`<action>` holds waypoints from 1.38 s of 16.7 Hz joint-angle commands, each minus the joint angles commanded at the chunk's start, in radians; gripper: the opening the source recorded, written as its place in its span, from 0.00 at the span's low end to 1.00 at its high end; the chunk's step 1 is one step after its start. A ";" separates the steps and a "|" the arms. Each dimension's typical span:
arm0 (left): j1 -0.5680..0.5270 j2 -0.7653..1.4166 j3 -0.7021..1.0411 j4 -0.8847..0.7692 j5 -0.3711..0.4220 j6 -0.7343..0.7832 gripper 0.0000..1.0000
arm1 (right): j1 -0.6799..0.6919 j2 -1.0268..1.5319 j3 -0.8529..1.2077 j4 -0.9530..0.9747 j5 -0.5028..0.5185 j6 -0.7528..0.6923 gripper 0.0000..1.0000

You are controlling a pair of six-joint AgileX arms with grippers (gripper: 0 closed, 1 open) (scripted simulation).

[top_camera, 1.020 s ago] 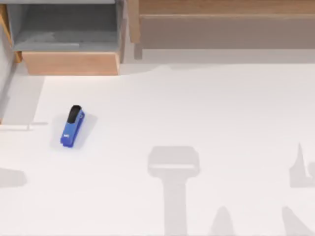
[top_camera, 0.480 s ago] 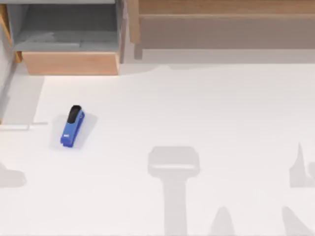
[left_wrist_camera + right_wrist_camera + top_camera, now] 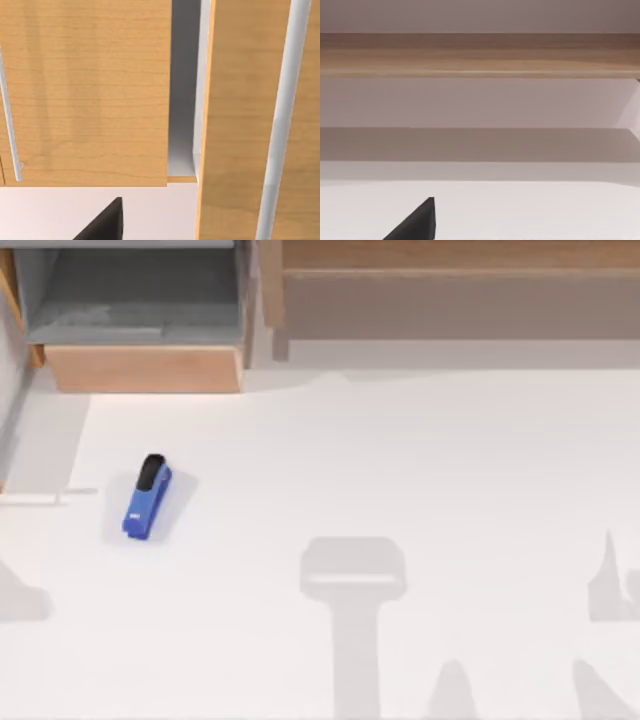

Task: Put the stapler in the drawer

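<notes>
The blue stapler point(image 3: 148, 497) with its black end lies flat on the white table at the left, black end towards the back. Behind it, at the back left, the drawer point(image 3: 145, 368) stands pulled out, showing its grey inside and light-wood front panel. There is bare table between the stapler and the drawer front. A dark tip of my left gripper point(image 3: 102, 225) shows in the left wrist view, in front of light-wood panels. A dark tip of my right gripper point(image 3: 415, 222) shows in the right wrist view, over the white table.
A long wooden shelf unit point(image 3: 450, 290) runs along the back right. In the left wrist view, wood panels point(image 3: 85, 90) carry white bar handles point(image 3: 280, 125) with a grey gap between them. Arm shadows point(image 3: 355, 580) fall on the table's front half.
The shadow at the table's left edge has shifted slightly. The stapler and drawer have not moved.
</notes>
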 joint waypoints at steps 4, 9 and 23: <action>0.008 -0.004 -0.010 0.008 0.010 0.001 1.00 | 0.000 0.000 0.000 0.000 0.000 0.000 1.00; 0.042 -0.019 -0.054 0.032 0.044 0.003 1.00 | 0.000 0.000 0.000 0.000 0.000 0.000 1.00; 0.134 -0.234 0.183 -0.322 -0.141 -0.210 1.00 | 0.000 0.000 0.000 0.000 0.000 0.000 1.00</action>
